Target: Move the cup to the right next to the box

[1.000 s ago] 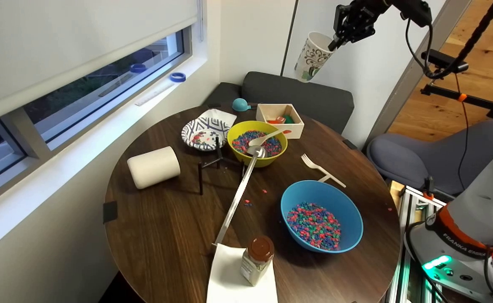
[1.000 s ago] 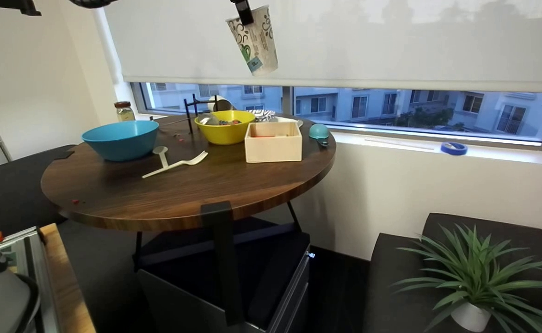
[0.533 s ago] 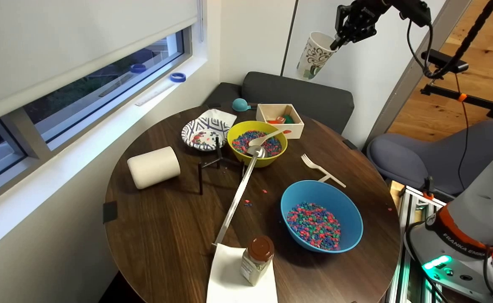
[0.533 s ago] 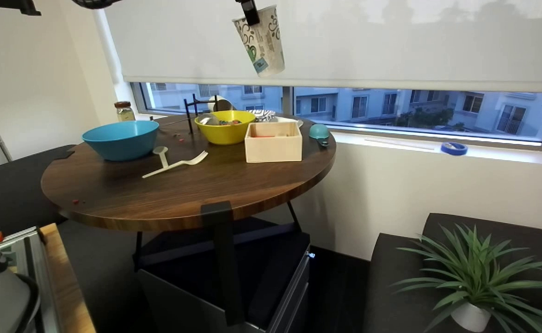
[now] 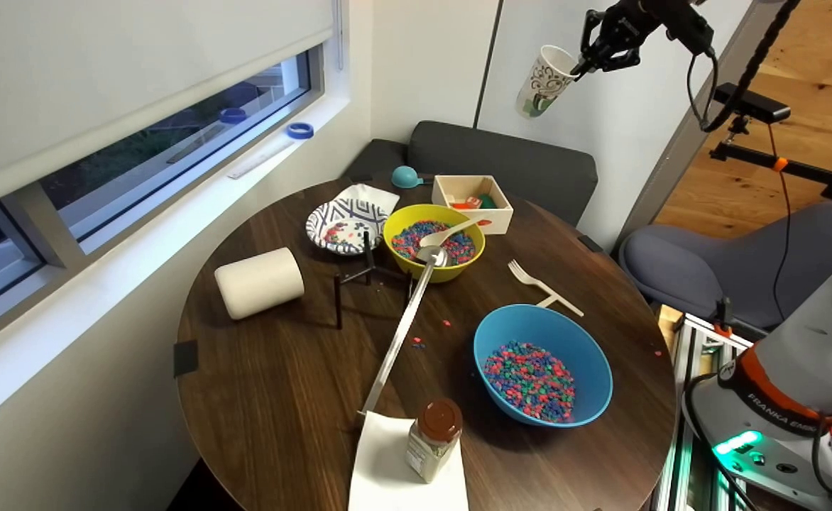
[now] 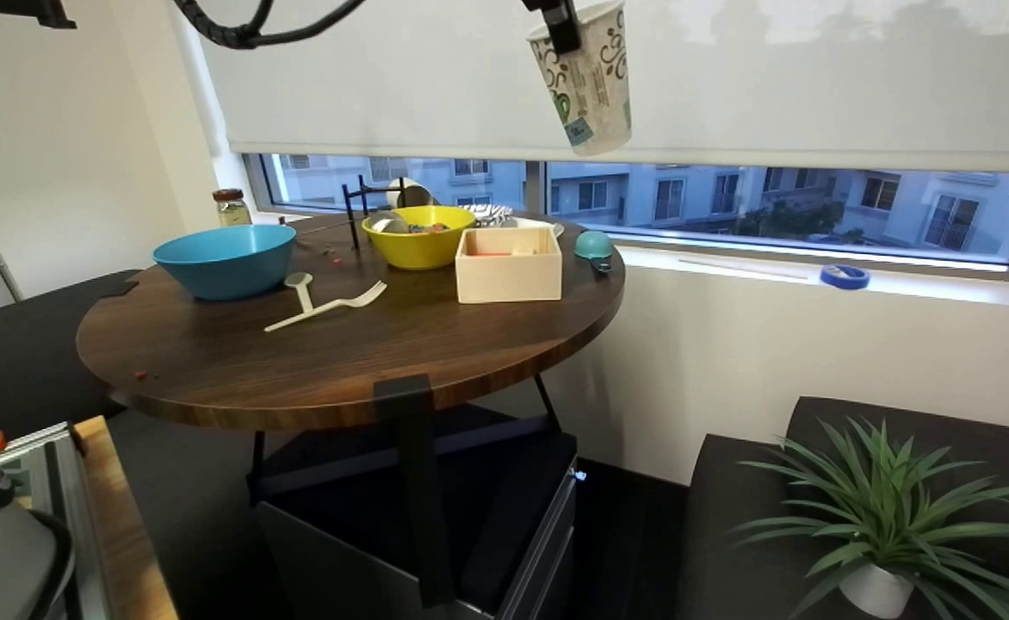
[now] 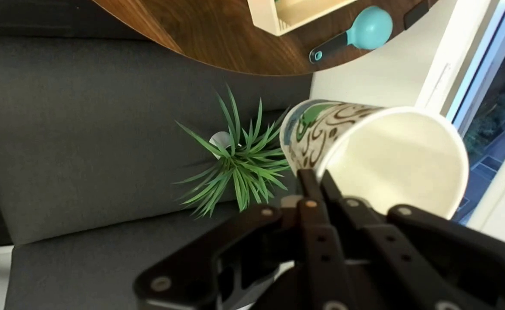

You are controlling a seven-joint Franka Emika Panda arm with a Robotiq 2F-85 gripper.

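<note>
Fingers (image 7: 307, 186) pinch the wall of a paper cup (image 7: 386, 155), tilted in mid-air.
Left to right in the wrist view: pale box (image 7: 264, 17) on the table (image 7: 218, 36), apart from the cup; then the cup itself, bluish patch near the base, green motif, brown scrolls, white rim, cream inside.

round brown table (image 5: 281, 397) bearing box (image 6: 509, 280), yellow bowl (image 6: 418, 252), blue bowl (image 6: 227, 269), white cylinder (image 5: 260, 282)
</note>
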